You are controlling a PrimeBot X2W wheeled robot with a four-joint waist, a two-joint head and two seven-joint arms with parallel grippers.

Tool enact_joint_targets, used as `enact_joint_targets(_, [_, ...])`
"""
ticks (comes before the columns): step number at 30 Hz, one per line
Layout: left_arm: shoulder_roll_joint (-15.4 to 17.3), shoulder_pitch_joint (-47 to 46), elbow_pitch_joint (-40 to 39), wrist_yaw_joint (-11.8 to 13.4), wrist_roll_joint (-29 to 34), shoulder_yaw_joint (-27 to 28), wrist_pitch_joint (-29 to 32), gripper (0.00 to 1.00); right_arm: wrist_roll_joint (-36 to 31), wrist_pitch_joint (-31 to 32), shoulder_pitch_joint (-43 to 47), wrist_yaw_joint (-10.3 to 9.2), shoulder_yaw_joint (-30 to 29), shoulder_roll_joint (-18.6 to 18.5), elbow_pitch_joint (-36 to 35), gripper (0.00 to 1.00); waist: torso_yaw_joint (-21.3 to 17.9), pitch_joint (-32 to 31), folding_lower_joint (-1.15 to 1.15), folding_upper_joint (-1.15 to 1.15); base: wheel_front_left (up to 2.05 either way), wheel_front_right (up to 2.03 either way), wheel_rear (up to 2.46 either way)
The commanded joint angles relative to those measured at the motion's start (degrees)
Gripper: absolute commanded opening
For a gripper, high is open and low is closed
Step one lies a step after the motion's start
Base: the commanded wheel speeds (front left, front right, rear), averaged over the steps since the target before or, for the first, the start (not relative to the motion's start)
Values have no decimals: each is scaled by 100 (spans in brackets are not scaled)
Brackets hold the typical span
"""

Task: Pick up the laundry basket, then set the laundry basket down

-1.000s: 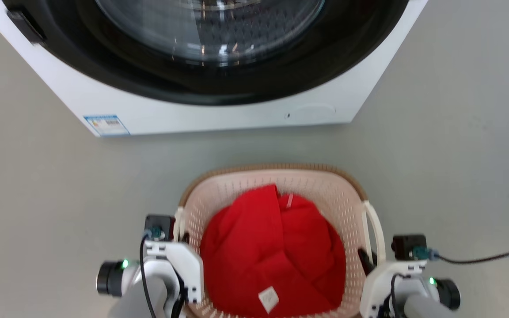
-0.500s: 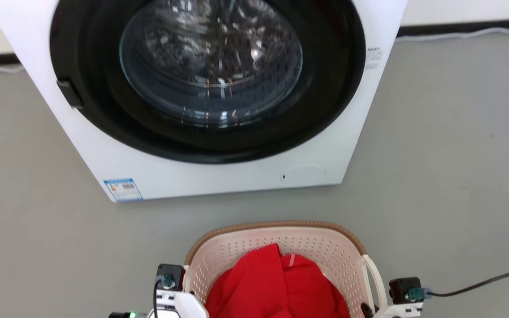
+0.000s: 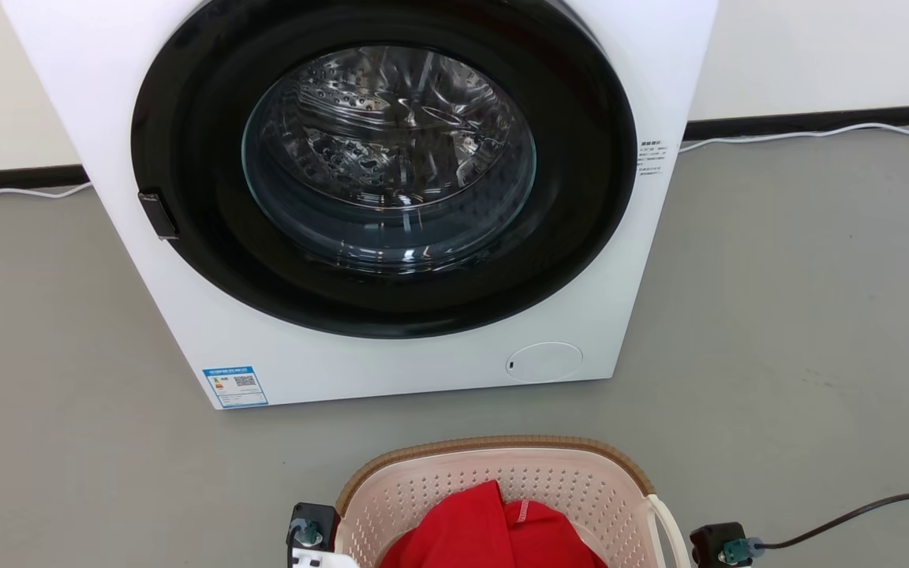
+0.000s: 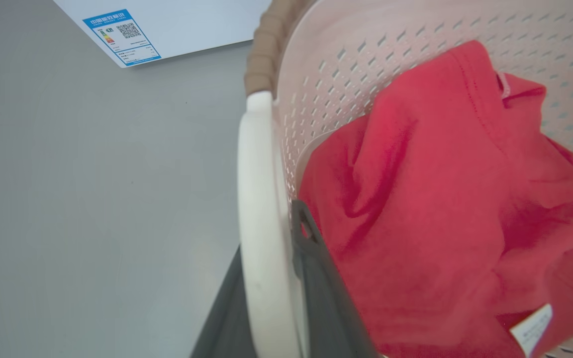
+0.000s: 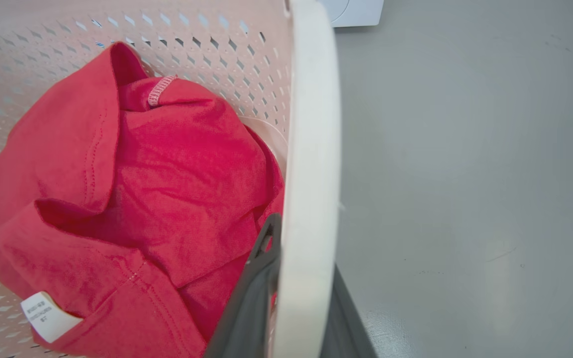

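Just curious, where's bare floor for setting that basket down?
Bare floor lies between the washer and the laundry basket, and wider left of the basket. To its right a dark cable crosses the floor.

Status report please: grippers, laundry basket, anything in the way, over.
Left gripper clamps left white loop handle, right gripper clamps right white loop handle. Pale pink-cream perforated plastic laundry basket holds red cloth garment. White front-loading washer ahead, apart from basket.

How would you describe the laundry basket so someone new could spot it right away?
Find the white washer with its round dark door. Just in front of it, over the grey floor, is the basket. It alone is pale pink and perforated, with a brown rim and red cloth inside.
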Motion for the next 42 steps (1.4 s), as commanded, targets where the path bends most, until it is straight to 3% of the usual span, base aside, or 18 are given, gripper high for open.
enact_joint_targets(1, [104,-92,-92,15,-9,17,-10,0,-25,-57,-103,59,144,-22,-73,0,-11,-16,0,0,0,0,0])
enact_joint_targets(18, [104,-351,-244,241,-524,-427,-39,0,-38,-101,-311,59,185,-22,-110,0,-210,87,0,0,0,0,0])
enact_joint_targets(42, [104,-630,-42,258,-963,-896,-220,0,118,-233,-421,59,203,-22,-80,0,-212,141,0,0,0,0,0])
